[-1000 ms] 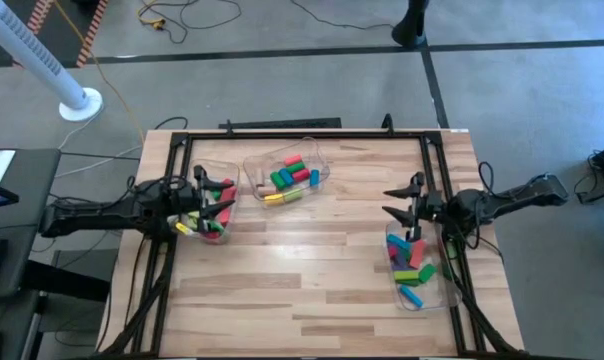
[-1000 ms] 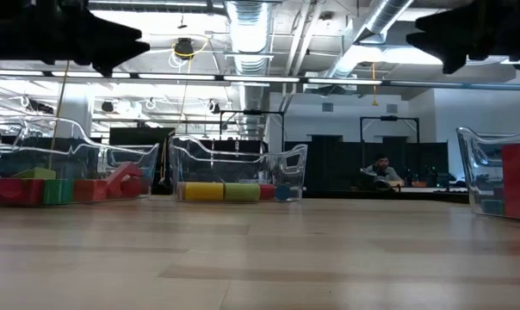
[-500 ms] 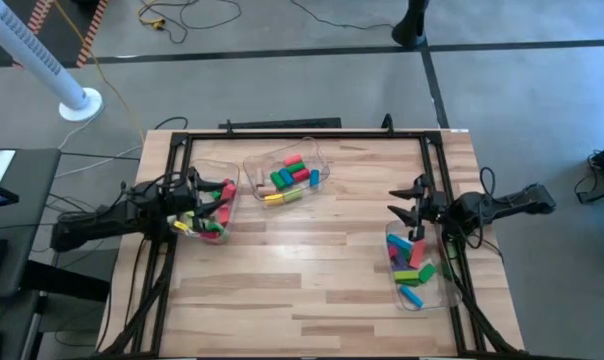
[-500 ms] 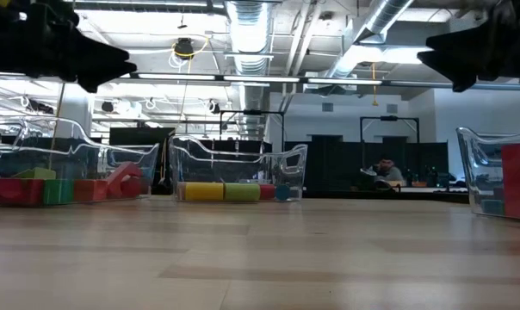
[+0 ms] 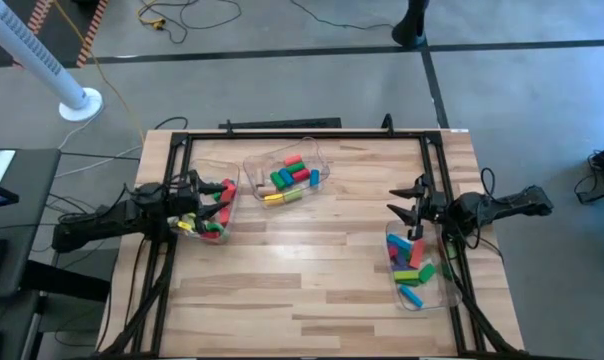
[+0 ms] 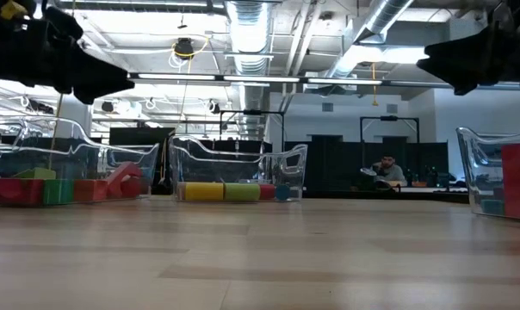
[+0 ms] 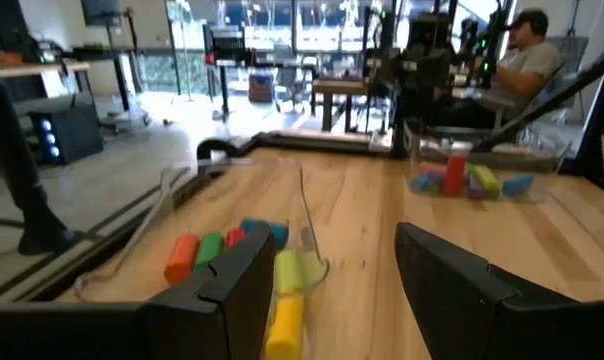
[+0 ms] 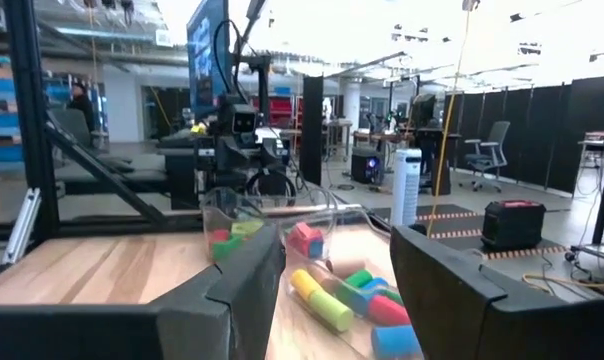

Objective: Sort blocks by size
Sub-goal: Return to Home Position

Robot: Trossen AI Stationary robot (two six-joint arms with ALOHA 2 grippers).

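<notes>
**Blocks all binned, both grippers empty**

The blocks (image 5: 290, 176) lie in three clear bins (image 5: 320, 153). One bin sits right under the left gripper (image 5: 210, 198), another just beside the right gripper (image 5: 407, 198). Both grippers have their fingers spread and hold nothing. The blocks look light, rigid and smooth. I'd pinch across flat faces at mid-length; the cylinders may roll.

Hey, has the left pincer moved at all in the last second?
Yes. In the low view the left pincer has come down a little; its tips are now closer to the height of the table top.
</notes>
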